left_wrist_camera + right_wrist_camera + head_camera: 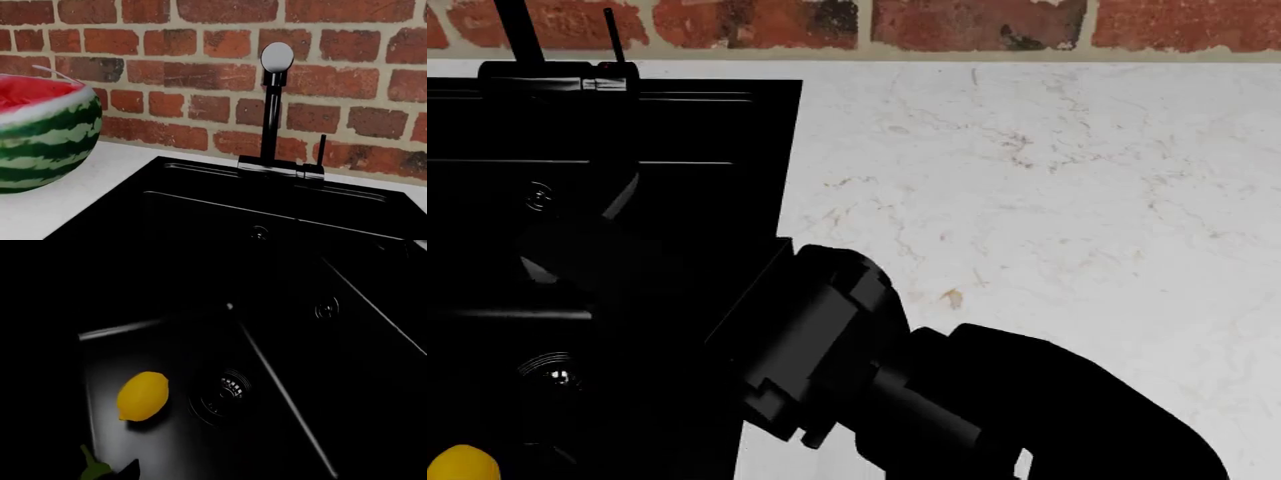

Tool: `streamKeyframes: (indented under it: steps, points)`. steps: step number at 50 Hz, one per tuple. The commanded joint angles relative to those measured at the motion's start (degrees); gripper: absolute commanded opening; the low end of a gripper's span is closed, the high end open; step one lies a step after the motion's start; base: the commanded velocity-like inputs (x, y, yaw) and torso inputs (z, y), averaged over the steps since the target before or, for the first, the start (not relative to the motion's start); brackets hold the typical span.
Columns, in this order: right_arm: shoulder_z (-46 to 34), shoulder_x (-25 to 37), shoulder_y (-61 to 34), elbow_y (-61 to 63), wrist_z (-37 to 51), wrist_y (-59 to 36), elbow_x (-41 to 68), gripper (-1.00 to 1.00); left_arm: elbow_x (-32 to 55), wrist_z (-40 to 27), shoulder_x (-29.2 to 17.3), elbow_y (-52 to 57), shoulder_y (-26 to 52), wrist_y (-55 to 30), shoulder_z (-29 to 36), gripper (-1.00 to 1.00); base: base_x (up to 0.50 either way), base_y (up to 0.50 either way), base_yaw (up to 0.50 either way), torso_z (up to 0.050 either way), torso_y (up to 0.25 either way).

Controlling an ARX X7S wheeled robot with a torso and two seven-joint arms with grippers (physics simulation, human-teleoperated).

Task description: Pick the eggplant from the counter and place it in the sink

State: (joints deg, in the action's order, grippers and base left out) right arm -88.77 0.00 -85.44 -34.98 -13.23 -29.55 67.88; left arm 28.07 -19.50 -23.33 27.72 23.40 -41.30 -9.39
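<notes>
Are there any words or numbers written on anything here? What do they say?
None. There is no word, number or sign to read in any view: not on the watermelon, the faucet, the sink, the lemon, the brick wall or the counter.

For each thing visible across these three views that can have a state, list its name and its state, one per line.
watermelon: cut open, red flesh showing, on the counter.
faucet: no water running.
lemon: whole, lying in the sink beside the drain.
eggplant: only its green stem shows, over the sink.
right gripper: jaws hidden.
</notes>
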Motion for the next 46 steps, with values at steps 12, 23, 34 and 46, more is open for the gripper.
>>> streamKeyframes:
  steps: [12,23,34,46]
  points:
    - [0.74,0.02,-3.46,-9.69,-2.28,5.95,0.82,1.00,0.10,-0.33,-0.26,-0.38,0.62,-0.18,0.60,1.00,0.00,0.00,0.00,0.000,0.000]
    - [3.63,13.00,-4.20,8.16,7.89,5.36,3.80,1.00,0.19,-0.30,-0.36,-0.54,0.99,-0.32,1.22,1.00,0.00,0.00,0.00,0.000,0.000]
    - [7.50,25.55,-2.56,25.05,16.82,6.30,8.17,1.00,0.16,-0.07,-0.37,-1.06,0.50,0.41,1.32,1.00,0.00,0.00,0.00,0.000,0.000]
    - [10.36,34.09,0.18,33.94,21.89,9.08,10.51,1.00,0.49,-0.43,-0.57,-0.50,0.62,-0.03,1.34,1.00,0.00,0.00,0.00,0.000,0.000]
